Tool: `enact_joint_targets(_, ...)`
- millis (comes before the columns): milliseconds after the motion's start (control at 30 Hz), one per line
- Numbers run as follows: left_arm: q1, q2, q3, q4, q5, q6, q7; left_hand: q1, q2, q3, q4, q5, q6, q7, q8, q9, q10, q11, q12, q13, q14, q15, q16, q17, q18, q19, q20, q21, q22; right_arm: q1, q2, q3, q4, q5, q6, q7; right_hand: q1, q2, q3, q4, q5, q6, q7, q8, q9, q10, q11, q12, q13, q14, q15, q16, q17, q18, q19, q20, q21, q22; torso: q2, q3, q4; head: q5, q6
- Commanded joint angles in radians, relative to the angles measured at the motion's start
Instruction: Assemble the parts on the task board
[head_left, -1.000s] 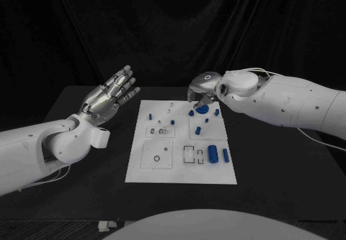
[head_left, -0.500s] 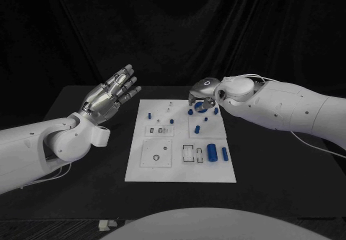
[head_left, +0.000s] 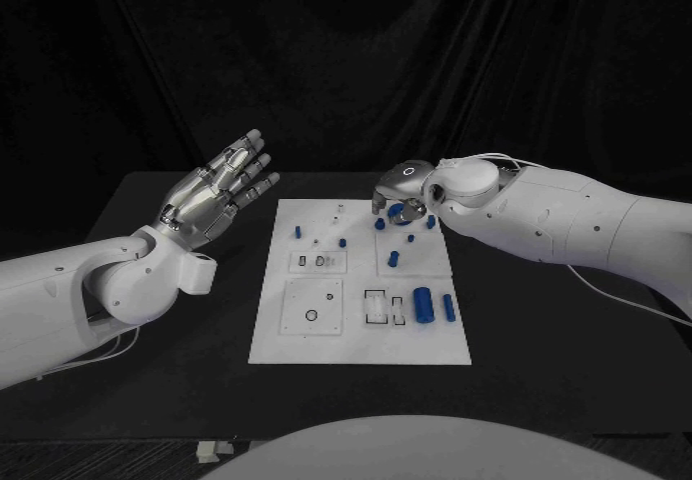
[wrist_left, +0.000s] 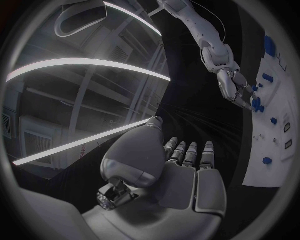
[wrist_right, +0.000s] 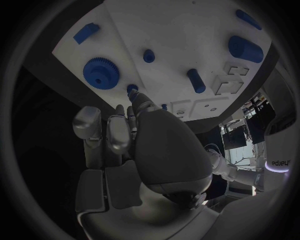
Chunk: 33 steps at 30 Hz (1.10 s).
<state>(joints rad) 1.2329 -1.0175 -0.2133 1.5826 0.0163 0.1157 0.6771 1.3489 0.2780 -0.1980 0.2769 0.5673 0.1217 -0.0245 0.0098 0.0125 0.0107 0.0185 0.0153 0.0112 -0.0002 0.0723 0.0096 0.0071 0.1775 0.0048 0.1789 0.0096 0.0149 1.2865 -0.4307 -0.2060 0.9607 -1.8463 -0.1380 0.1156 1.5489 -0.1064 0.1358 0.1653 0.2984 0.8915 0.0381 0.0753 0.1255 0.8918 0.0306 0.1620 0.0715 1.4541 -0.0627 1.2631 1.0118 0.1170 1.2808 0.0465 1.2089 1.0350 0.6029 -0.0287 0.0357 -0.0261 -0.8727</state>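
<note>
The white task board (head_left: 361, 335) lies mid-table with blue parts on it: a thick cylinder (head_left: 424, 305), a thin rod (head_left: 450, 308), a peg (head_left: 392, 259) and several small pegs. My right hand (head_left: 400, 194) hangs over the board's far right corner, fingers pointing down. From its wrist, the blue gear (wrist_right: 100, 73) lies flat on the board just past the fingertips (wrist_right: 117, 111). A small peg (wrist_right: 132, 88) stands beside the thumb tip, and nothing is in the grasp. My left hand (head_left: 216, 190) is raised left of the board, fingers spread, holding nothing.
A blue block (wrist_right: 86, 33) lies near the board's corner beyond the gear. White square fixtures (head_left: 315, 305) and slots (head_left: 378, 307) occupy the board's near half. Bare black table (head_left: 173, 380) surrounds the board, with dark curtains behind.
My right hand has shifted left and lower over the board's far right corner, now partly covering the gear from the head camera. The left hand has stayed still.
</note>
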Motion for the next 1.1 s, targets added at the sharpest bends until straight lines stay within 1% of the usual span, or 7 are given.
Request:
enact_joint_targets(33, -0.001, 0.003, 0.001, -0.001, -0.004, 0.021, 0.063, 0.009, 0.0, 0.041, -0.013, 0.019, 0.005, 0.01, 0.011, 0.008, 0.004, 0.007, 0.013, -0.001, 0.0, 0.012, -0.01, -0.007, -0.006, 0.007, 0.008, 0.002, -0.006, -0.007, 0.006, 0.001, -0.013, -0.013, -0.018, 0.008, 0.001, 0.001, 0.061, -0.001, 0.022, 0.0, 0.003, -0.003, -0.012, 0.009, 0.002, -0.004, 0.008, -0.004, 0.0, -0.004, -0.01, -0.004, 0.0, 0.002, 0.014, 0.022, -0.001, -0.0001, -0.0007, 0.0, 0.0)
enact_joint_targets(167, -0.002, 0.004, 0.001, -0.003, -0.004, 0.023, 0.061, 0.009, 0.0, 0.041, -0.013, 0.019, 0.005, 0.01, 0.011, 0.008, 0.004, 0.007, 0.013, -0.001, 0.0, 0.012, -0.01, -0.007, -0.006, 0.007, 0.008, 0.002, -0.006, -0.015, 0.016, 0.001, -0.029, -0.013, -0.026, 0.019, -0.014, -0.004, 0.08, 0.005, 0.014, 0.008, 0.007, -0.001, -0.012, 0.03, 0.004, 0.003, 0.011, -0.003, 0.002, -0.002, -0.006, -0.005, 0.002, 0.004, 0.019, 0.032, 0.0, -0.0001, -0.0009, -0.001, 0.0)
enact_joint_targets(333, -0.002, 0.004, 0.001, -0.005, -0.004, 0.026, 0.058, 0.01, 0.0, 0.042, -0.014, 0.02, 0.006, 0.013, 0.011, 0.008, 0.004, 0.007, 0.013, -0.001, 0.0, 0.013, -0.01, -0.007, -0.006, 0.007, 0.009, 0.002, -0.006, -0.023, 0.026, 0.001, -0.045, -0.013, -0.032, 0.028, -0.03, -0.012, 0.101, 0.011, -0.001, 0.023, 0.006, 0.004, -0.012, 0.047, 0.005, 0.007, 0.012, -0.002, 0.003, 0.0, -0.004, -0.007, 0.006, 0.005, 0.024, 0.045, 0.0, 0.0, -0.0004, -0.002, 0.0)
enact_joint_targets(400, -0.003, 0.005, 0.001, -0.006, -0.004, 0.026, 0.057, 0.01, 0.0, 0.042, -0.014, 0.02, 0.006, 0.013, 0.011, 0.008, 0.004, 0.007, 0.013, -0.001, 0.0, 0.013, -0.01, -0.007, -0.006, 0.007, 0.009, 0.002, -0.006, -0.025, 0.029, 0.001, -0.05, -0.013, -0.031, 0.03, -0.031, -0.013, 0.107, 0.011, -0.001, 0.03, 0.007, 0.006, -0.011, 0.049, 0.005, 0.007, 0.012, -0.003, 0.003, -0.002, -0.006, -0.007, 0.006, 0.005, 0.025, 0.048, 0.0, 0.0001, -0.0002, -0.003, 0.0)
enact_joint_targets(533, -0.004, 0.007, 0.001, -0.009, -0.004, 0.03, 0.055, 0.01, 0.0, 0.042, -0.014, 0.02, 0.006, 0.013, 0.011, 0.008, 0.004, 0.007, 0.013, -0.001, 0.0, 0.013, -0.01, -0.007, -0.006, 0.007, 0.009, 0.002, -0.006, -0.031, 0.042, 0.001, -0.071, -0.011, -0.035, 0.04, -0.032, -0.019, 0.141, 0.007, 0.023, 0.06, 0.014, 0.017, -0.004, 0.051, 0.001, 0.0, 0.009, -0.005, 0.001, -0.003, -0.008, -0.007, 0.005, 0.004, 0.025, 0.055, 0.0, 0.0, -0.0006, -0.006, 0.0)
enact_joint_targets(867, -0.005, 0.01, 0.001, -0.013, -0.004, 0.039, 0.046, 0.011, 0.0, 0.043, -0.015, 0.021, 0.006, 0.016, 0.012, 0.008, 0.004, 0.007, 0.013, -0.001, 0.0, 0.013, -0.01, -0.007, -0.005, 0.007, 0.011, 0.002, -0.006, -0.047, 0.075, 0.001, -0.124, 0.044, -0.062, 0.073, -0.041, -0.024, 0.165, 0.007, 0.012, 0.078, 0.017, 0.023, 0.003, 0.066, 0.002, 0.001, 0.008, -0.005, 0.001, 0.0, -0.002, -0.009, 0.008, 0.004, 0.031, 0.069, 0.0, 0.0001, -0.0006, -0.003, 0.0)
enact_joint_targets(1100, -0.008, 0.012, 0.001, -0.017, -0.004, 0.047, 0.038, 0.013, 0.001, 0.046, -0.015, 0.022, 0.009, 0.023, 0.012, 0.009, 0.004, 0.006, 0.014, -0.001, 0.0, 0.014, -0.01, -0.007, -0.004, 0.008, 0.012, 0.002, -0.006, -0.058, 0.088, 0.001, -0.146, 0.05, -0.096, 0.095, -0.039, -0.017, 0.204, -0.002, 0.005, 0.142, 0.017, 0.053, 0.028, 0.134, -0.005, 0.014, 0.011, -0.013, -0.002, -0.012, -0.019, -0.008, -0.001, 0.002, 0.023, 0.07, 0.001, 0.0001, 0.0004, -0.003, 0.0)
